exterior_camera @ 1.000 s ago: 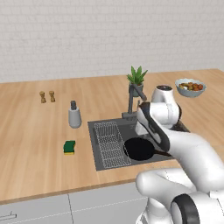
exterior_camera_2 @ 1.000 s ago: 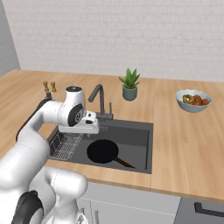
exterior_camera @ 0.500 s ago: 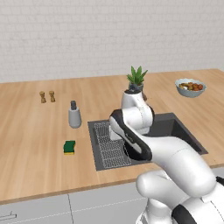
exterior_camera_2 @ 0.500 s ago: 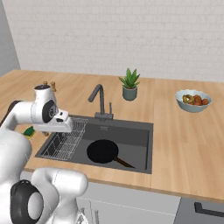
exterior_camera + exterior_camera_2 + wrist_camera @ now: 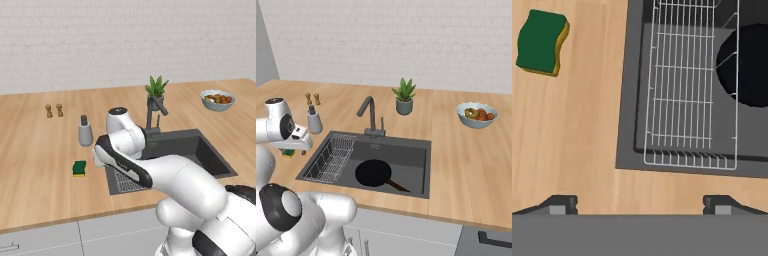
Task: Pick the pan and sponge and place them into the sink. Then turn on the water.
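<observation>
While sponge shows whole, pan [image 5: 751,66] shows cropped.

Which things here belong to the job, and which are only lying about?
Job:
pan, lying in the sink
sponge, on the counter
sink
faucet
tool, open

Lying about:
potted plant
bowl of food
grey bottle
two small shakers
</observation>
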Robot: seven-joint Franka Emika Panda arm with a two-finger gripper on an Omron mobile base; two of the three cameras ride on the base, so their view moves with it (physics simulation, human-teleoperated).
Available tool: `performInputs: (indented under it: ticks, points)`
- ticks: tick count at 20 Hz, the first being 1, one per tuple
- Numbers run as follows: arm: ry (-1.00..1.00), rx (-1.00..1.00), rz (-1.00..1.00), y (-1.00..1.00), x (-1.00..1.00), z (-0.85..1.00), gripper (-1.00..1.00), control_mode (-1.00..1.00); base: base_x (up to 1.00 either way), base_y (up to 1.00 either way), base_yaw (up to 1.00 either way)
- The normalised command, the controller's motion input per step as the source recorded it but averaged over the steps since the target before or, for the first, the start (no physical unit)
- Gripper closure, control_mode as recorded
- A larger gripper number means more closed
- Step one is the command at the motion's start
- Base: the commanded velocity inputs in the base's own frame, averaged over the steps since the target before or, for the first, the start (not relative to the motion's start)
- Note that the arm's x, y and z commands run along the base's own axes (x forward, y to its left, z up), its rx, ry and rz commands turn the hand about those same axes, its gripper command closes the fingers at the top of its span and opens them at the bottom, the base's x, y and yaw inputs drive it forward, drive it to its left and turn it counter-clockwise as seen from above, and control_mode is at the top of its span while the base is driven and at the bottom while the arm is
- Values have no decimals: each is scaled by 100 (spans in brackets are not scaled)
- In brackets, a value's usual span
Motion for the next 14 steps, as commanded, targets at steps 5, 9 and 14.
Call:
performInputs:
  ticks: [5,9,14]
  points:
    - [-1,0,-6,76,12,0,-100,-100,0,0,0]
    - [0,-7,-4,71,30,-9,-100,-100,0,0,0]
    - [-1,0,-3,45,43,-21,-100,-100,0,0,0]
